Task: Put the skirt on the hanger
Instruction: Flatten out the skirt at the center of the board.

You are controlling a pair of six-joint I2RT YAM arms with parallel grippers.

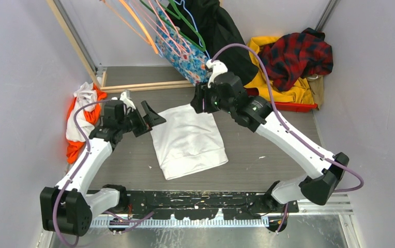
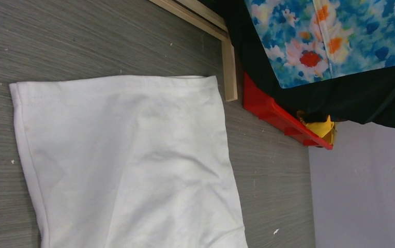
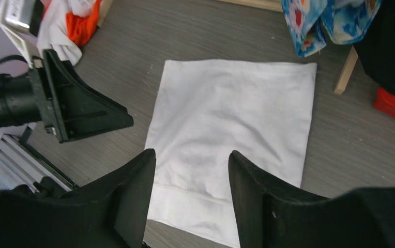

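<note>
Fingers, top view: left gripper (image 1: 148, 121) spread and empty, just beside the white garment (image 1: 187, 139); right gripper (image 1: 200, 99) above its far edge. Skirt (image 1: 191, 56) hangs at the back among hangers (image 1: 154, 26). Left wrist: skirt lies against black coat (image 2: 340, 98). Right wrist: own fingers parted, holding nothing.

A lab test cell is suggested: a grey surface (image 1: 268, 155) is enclosed by plain pale panels (image 1: 19, 77), and a slotted aluminium rail (image 1: 324, 208) is fixed along its near edge.
</note>
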